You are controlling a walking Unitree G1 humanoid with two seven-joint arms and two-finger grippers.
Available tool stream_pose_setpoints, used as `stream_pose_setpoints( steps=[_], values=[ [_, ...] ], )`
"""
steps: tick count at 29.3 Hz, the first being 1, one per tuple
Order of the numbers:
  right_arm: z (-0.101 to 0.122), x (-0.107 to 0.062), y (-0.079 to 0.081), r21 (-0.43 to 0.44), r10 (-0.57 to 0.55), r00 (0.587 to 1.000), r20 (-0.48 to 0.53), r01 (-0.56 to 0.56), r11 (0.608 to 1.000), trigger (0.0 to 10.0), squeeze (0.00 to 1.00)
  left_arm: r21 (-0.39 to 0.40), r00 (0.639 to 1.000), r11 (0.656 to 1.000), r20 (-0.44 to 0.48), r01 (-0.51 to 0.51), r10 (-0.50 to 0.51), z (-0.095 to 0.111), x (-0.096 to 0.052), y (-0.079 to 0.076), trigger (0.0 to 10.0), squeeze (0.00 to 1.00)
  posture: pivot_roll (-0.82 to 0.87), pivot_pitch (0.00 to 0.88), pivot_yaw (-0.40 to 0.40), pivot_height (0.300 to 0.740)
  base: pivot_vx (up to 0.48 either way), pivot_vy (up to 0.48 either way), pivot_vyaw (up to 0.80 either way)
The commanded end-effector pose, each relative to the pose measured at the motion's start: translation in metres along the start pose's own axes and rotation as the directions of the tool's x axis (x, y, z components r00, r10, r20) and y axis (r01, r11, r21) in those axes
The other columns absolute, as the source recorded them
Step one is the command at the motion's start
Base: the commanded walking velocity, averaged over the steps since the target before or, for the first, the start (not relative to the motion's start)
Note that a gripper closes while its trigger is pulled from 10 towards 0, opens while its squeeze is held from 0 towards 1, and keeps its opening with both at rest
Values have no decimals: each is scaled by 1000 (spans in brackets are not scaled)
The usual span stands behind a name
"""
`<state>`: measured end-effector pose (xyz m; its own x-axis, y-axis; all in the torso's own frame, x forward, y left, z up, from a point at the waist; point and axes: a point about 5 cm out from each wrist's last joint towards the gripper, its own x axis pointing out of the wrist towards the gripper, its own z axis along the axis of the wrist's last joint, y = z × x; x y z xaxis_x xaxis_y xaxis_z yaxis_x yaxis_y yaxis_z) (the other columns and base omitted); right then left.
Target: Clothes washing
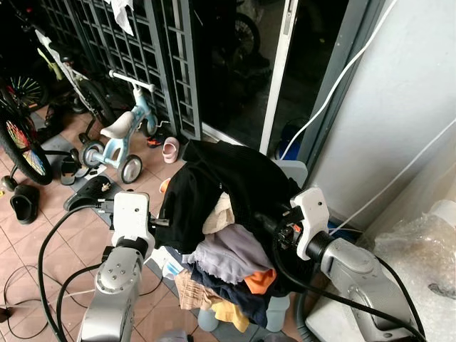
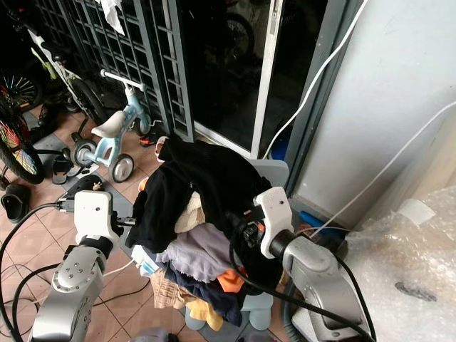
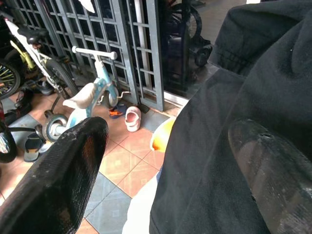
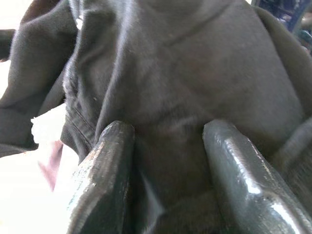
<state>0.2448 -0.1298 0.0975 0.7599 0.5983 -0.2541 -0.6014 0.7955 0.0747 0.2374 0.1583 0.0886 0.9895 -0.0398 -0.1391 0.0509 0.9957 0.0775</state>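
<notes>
A heap of laundry (image 1: pixel 228 263) sits piled high on a pale plastic seat on the tiled floor (image 1: pixel 43 235) in front of the robot, with a black garment (image 1: pixel 228 185) draped over the top and hanging down the side nearest the left arm. Both arms reach in from either side, most likely so the pile can be gripped and carried to a washer. The right gripper (image 4: pixel 168 161) is pushed into the dark cloth: its wrist view shows the fingers (image 4: pixel 105 170) apart with a fold of the black garment bunched between them, pressed in but not yet pinched tight. The left gripper (image 3: pixel 168 165) comes at the hanging edge of the same garment, its fingers (image 3: pixel 63 170) spread wide; one lies over the cloth and the other stands clear of it, so it holds nothing. The head views give the whole layout, including the lilac, orange and yellow items lower in the pile, a white cable (image 1: pixel 335 85) on the wall and a child's tricycle (image 1: pixel 117 139) by the metal gate (image 1: pixel 128 50). The left wrist view adds a small pink shoe (image 3: pixel 131 117) on the tiles behind.
</notes>
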Motion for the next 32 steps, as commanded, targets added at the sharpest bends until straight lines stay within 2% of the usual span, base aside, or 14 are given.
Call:
stream_pose_setpoints(
  steps=[1,4,8,13,15,16,17,18,25,32],
  values=[
    [0,4,2,-18,17,1000,-3,-17,1000,10000,1000,6,1000,1000,6,12,-12,2,-1,0,10000,0,-1,0,15,740,0,0,0],
    [3,9,3,-57,21,1000,8,-20,998,10000,1000,6,1000,1000,6,16,-16,2,-1,-1,10000,0,1,0,13,740,0,0,0],
    [21,11,-4,-99,-38,995,95,47,994,10000,1000,5,1000,1000,4,20,-20,1,-2,-1,10000,0,-3,0,14,740,0,0,0],
    [14,8,-10,-134,-78,995,69,87,987,10000,1000,3,1000,1000,2,27,-27,1,-2,-2,10000,0,-5,0,15,740,0,0,0],
    [7,8,-9,-150,-73,997,30,76,986,10000,1000,2,1000,1000,1,30,-30,1,-2,-2,10000,0,-5,0,15,740,0,0,0],
    [-2,9,-4,-130,-29,999,-38,24,991,10000,467,1,999,999,-1,33,-33,1,-2,-3,10000,0,-5,0,15,740,0,0,0],
    [-6,9,-2,-125,-9,998,-66,1,992,7255,0,1,999,999,-1,35,-35,1,-2,-3,10000,0,-5,0,15,740,0,0,0],
    [-10,8,0,-126,3,996,-87,-14,992,0,0,1,999,999,-1,36,-36,1,-2,-3,10000,0,-6,0,16,740,0,0,0],
    [-20,7,10,-90,84,987,-138,-96,991,0,0,-1,999,999,-5,34,-34,0,-2,-2,10000,0,-2,0,14,740,0,0,0],
    [-20,10,7,-74,58,989,-135,-68,995,0,0,-2,999,999,-6,33,-33,0,-2,-2,10000,0,-2,0,14,740,0,0,0]
  ],
)
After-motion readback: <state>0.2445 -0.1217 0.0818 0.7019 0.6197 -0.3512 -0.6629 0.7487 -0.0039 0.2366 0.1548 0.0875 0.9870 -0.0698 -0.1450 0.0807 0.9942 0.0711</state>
